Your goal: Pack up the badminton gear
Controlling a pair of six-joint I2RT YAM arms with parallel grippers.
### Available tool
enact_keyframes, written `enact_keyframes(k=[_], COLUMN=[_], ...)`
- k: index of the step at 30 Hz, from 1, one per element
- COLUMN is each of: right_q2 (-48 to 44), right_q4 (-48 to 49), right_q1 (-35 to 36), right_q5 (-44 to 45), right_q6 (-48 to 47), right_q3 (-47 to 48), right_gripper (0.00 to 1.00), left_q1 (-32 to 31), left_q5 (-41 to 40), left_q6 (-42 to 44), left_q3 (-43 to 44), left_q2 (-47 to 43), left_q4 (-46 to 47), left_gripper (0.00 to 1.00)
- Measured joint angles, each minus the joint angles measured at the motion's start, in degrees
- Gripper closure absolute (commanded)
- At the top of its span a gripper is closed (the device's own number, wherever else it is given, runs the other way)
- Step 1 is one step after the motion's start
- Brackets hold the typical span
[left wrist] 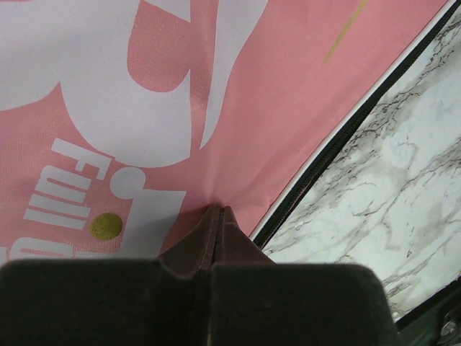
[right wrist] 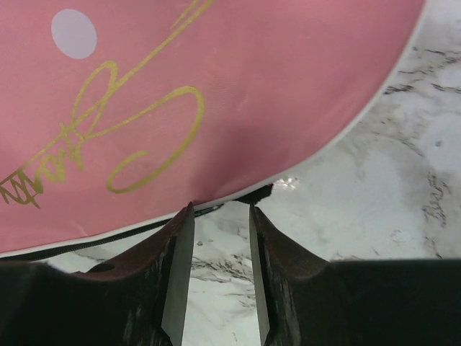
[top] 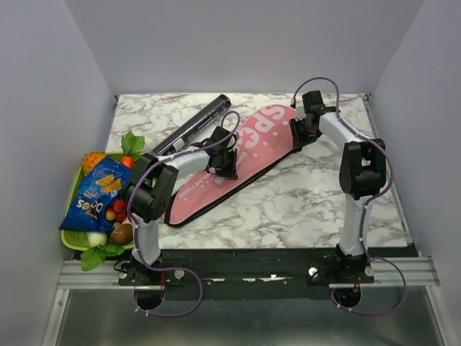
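Closest to the lens, my left gripper (left wrist: 218, 210) is fully closed, its tips pressed onto the pink bag (left wrist: 288, 108) just inside the black zipper (left wrist: 317, 173) along its edge. Creases run out from the tips; whether a fold of cloth is pinched between them I cannot tell. My right gripper (right wrist: 221, 209) stands about half open with nothing between its fingers, poised at the rim of the bag's rounded head end. What I take to be a small dark zip pull (right wrist: 261, 193) lies just past one fingertip, off the centre of the gap.

Assessment: the step in hand appears to be working the zip while the left arm pins the bag. To do it well, the right gripper should shift until the pull sits squarely between the fingers, close on the tab alone, then follow the seam. The left tips should bear down so the bag does not slide on the marble table (top: 310, 194).

Containers: the bag lies flat mid-table; its contents are hidden, and no rackets show in any view. The black tube (top: 193, 126) lies just beside the bag's far-left edge, unpacked. The green tray (top: 68, 241) at the left holds toy fruit (top: 115, 209) and a blue snack packet (top: 97, 193), neither part of this task.
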Motion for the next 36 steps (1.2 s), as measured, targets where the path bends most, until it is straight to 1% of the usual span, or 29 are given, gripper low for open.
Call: enact_keyframes(k=[4,13,18,29,36], right_q2=[2.0,2.0,0.0,-0.3,1.9], right_q4=[-1.3,-2.2,-1.8,-2.9,-3.0], right_q1=[1.1,2.5,2.6,2.7,2.7], right_q5=[-0.7,-0.4,0.4,1.2,1.6], right_q6=[-1.6,-4.2,-5.5,-7.1,-7.1], right_q3=[0.8,0.7,-2.3,-3.4,-0.5], right_gripper=[0.54,0.54,0.54,0.54,0.55], left_q1=[0.0,-0.1,-0.1,-0.1,-0.1], left_q5=[0.0,0.0,0.0,0.0,0.0], left_q6=[0.2,0.6,0.6,0.6,0.7], left_q3=[0.0,0.0,0.0,-0.1,-0.5], left_q2=[0.0,0.0,0.0,0.0,-0.3], left_q4=[0.0,0.0,0.0,0.0,0.5], left_gripper=[1.0,1.0,1.0,1.0,1.0])
